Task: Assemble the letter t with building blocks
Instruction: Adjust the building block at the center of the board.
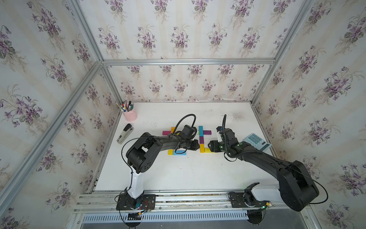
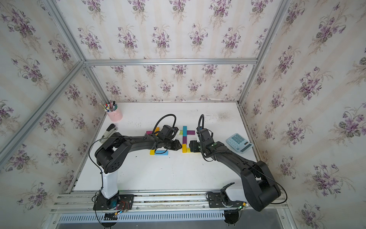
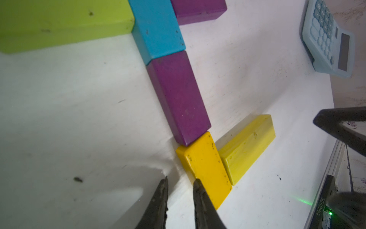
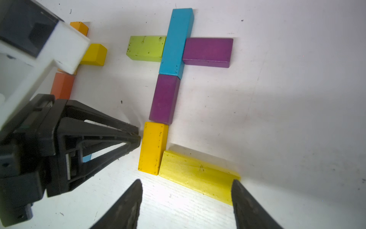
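Right gripper point(image 4: 187, 184) stands wide, pale yellow block point(image 4: 200, 175) just beyond its tips (left gripper point(image 3: 180, 181) closed, empty, beside golden block point(image 3: 206, 166)).

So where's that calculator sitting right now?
In both top views the calculator lies on the table, at its right edge, right of the blocks and beside the right arm.
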`<state>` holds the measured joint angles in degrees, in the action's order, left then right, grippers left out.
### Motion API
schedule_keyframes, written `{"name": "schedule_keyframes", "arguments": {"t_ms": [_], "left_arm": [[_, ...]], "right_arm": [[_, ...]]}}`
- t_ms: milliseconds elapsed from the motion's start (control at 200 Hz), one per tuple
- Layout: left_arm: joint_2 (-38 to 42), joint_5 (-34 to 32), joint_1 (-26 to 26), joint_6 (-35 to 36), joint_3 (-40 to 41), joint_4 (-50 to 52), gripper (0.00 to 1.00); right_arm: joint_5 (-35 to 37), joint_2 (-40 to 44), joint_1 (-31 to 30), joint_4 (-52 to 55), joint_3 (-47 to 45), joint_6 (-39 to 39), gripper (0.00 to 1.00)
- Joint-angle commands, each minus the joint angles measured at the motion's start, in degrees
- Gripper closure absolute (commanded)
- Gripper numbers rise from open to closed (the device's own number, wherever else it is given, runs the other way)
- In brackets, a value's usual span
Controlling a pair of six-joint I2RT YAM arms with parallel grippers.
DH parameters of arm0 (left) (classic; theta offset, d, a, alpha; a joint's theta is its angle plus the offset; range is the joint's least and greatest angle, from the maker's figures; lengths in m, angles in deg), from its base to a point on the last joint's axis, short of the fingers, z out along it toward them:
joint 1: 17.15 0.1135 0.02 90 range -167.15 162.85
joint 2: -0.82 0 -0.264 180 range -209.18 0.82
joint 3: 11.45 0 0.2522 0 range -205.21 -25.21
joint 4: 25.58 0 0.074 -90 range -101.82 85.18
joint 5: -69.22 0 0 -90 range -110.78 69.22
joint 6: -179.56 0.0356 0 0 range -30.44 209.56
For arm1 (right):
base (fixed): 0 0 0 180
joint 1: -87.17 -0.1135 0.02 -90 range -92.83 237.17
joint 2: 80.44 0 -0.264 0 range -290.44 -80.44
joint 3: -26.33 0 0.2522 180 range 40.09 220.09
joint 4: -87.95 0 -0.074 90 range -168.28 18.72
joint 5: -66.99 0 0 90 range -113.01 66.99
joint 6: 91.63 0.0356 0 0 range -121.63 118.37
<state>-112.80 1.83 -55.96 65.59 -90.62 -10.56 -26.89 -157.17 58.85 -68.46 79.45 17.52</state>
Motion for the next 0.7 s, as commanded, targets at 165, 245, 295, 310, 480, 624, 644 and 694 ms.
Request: {"name": "schedule_keyframes", "arguments": {"t_ms": [165, 245, 295, 310, 480, 624, 644, 694], "left_arm": [[-1.23, -3.67, 0.09, -0.06, -1.18, 5.10, 0.75], [-2.12, -4.38, 0.14, -0.49, -2.47, 6.58, 0.77], [-2.46, -4.91, 0.14, -0.65, -3.03, 7.29, 0.78], [-2.57, -5.02, 0.14, -0.72, -3.12, 7.40, 0.78], [-2.63, -5.56, 0.12, -1.01, -3.16, 7.62, 0.78], [-3.04, -5.24, 0.14, -1.08, -3.37, 7.96, 0.77], [-3.15, -5.14, 0.14, -1.07, -3.49, 7.97, 0.76], [-3.10, -5.04, 0.14, -1.25, -3.38, 7.99, 0.74]], "right_arm": [[-0.41, -1.40, 0.01, -1.30, 0.19, -0.28, 0.28], [-0.30, -1.32, 0.01, -1.16, 0.12, -0.47, 0.28], [-0.04, -1.15, 0.01, -1.12, 0.11, -0.52, 0.28], [0.05, -1.08, 0.01, -1.05, 0.04, -0.61, 0.28], [0.54, -1.05, 0.01, -1.28, -0.87, -0.80, 0.28], [0.32, -1.75, 0.01, -1.47, -0.74, -1.01, 0.28], [0.28, -1.76, 0.01, -1.47, -0.71, -1.01, 0.28], [0.19, -1.85, 0.01, -1.55, -0.63, -0.97, 0.28]]}}
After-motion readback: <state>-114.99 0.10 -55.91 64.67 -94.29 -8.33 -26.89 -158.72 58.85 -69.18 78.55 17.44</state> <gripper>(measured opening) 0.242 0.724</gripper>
